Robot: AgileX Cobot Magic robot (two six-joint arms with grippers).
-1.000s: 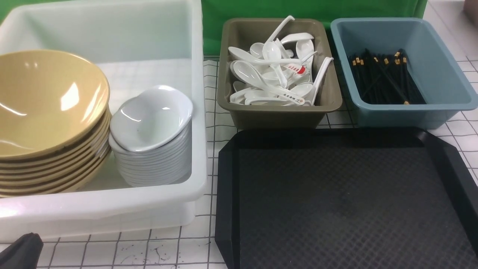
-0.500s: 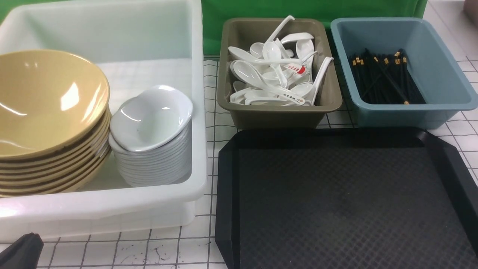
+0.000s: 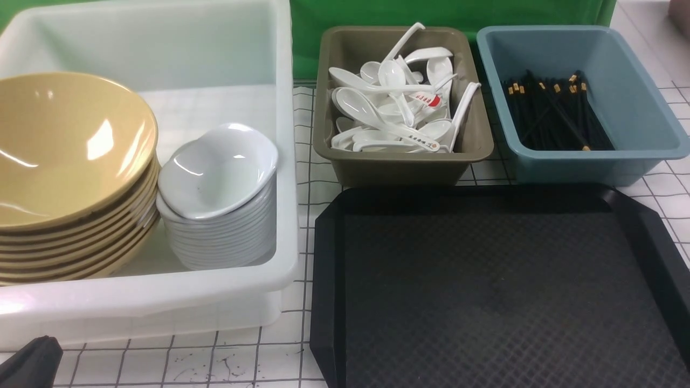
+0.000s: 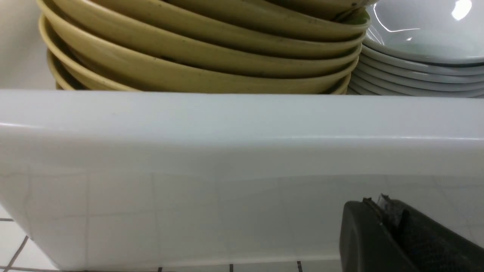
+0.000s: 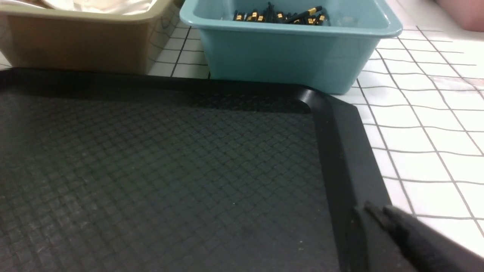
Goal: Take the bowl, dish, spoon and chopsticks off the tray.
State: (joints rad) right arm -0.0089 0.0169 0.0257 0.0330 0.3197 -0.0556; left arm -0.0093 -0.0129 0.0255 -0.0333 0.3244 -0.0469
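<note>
The black tray (image 3: 485, 291) lies at the front right with nothing on it; it also fills the right wrist view (image 5: 151, 170). The mustard-yellow bowl (image 3: 64, 145) tops a stack of like bowls in the white tub, also seen in the left wrist view (image 4: 196, 64). White dishes (image 3: 215, 172) are stacked beside it. Spoons (image 3: 399, 108) fill the brown tub. Black chopsticks (image 3: 550, 113) lie in the blue tub. My left gripper (image 3: 29, 361) is shut and empty, low in front of the white tub (image 4: 374, 202). My right gripper (image 5: 374, 209) is shut and empty over the tray's right rim.
The white tub (image 3: 161, 302) stands at the left, its near wall close to my left gripper (image 4: 227, 151). The brown tub (image 3: 399, 167) and blue tub (image 3: 636, 97) stand behind the tray. White gridded tabletop (image 5: 423, 124) lies right of the tray.
</note>
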